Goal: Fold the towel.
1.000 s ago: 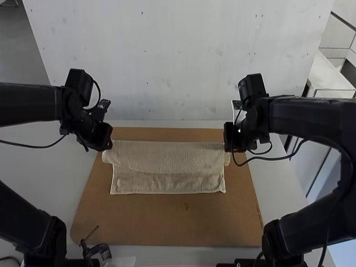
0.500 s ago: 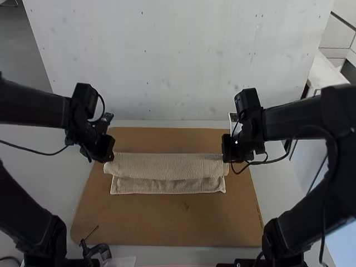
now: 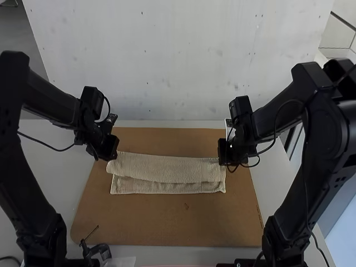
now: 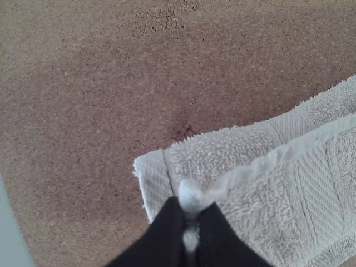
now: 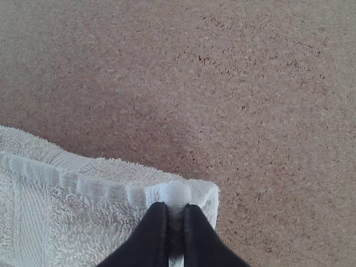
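Note:
In the high view the cream towel lies folded over itself in a wide strip, its lower layer showing along the side nearer the arms. My left gripper is at its left end and my right gripper at its right end. In the left wrist view the left gripper is shut on a corner of the upper layer of the towel. The right wrist view has the right gripper shut on the other upper corner of the towel, over the lower layer.
A brown board lies beneath the towel on the light table. A small dark tool with a thin rod is by the board's near left corner. A pale wall rises behind the table.
Both grippers have moved nearer the arms' bases, drawing the towel's upper layer with them over the lower one. The right gripper has also shifted slightly inward, and the towel's far edge now slants.

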Controlling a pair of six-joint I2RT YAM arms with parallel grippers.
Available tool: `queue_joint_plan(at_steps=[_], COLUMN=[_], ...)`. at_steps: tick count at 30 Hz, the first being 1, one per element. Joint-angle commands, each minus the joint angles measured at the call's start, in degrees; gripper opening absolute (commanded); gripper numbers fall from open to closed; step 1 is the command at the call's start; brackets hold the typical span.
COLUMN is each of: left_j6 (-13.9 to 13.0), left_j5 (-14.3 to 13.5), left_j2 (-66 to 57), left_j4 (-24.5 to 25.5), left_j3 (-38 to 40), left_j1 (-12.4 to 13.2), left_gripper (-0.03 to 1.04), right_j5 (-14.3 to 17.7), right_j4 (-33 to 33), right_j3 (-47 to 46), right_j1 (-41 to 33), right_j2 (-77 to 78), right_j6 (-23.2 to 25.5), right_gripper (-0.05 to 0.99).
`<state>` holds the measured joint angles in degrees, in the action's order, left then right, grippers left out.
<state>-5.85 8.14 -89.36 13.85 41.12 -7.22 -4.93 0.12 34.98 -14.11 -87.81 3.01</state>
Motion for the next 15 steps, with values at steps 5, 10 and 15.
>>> queue_joint_plan(at_steps=[5,10,15], left_j6=[1.36,1.36,1.36], left_j5=[-0.93,-0.93,-1.02], left_j2=[-1.52,-2.04,-3.1], left_j4=[-2.6,-3.74,-4.71], left_j3=[1.42,1.42,1.42], left_j1=[0.02,-0.33,-0.69], left_gripper=[0.02,0.02,0.02], right_j5=[1.5,1.68,1.94], right_j4=[1.99,2.34,3.22], right_j3=[2.11,1.93,1.84], right_j1=[0.31,0.22,0.22], right_j2=[-2.63,-3.07,-3.16], right_j6=[1.3,1.21,1.21], right_gripper=[0.02,0.08,0.08])
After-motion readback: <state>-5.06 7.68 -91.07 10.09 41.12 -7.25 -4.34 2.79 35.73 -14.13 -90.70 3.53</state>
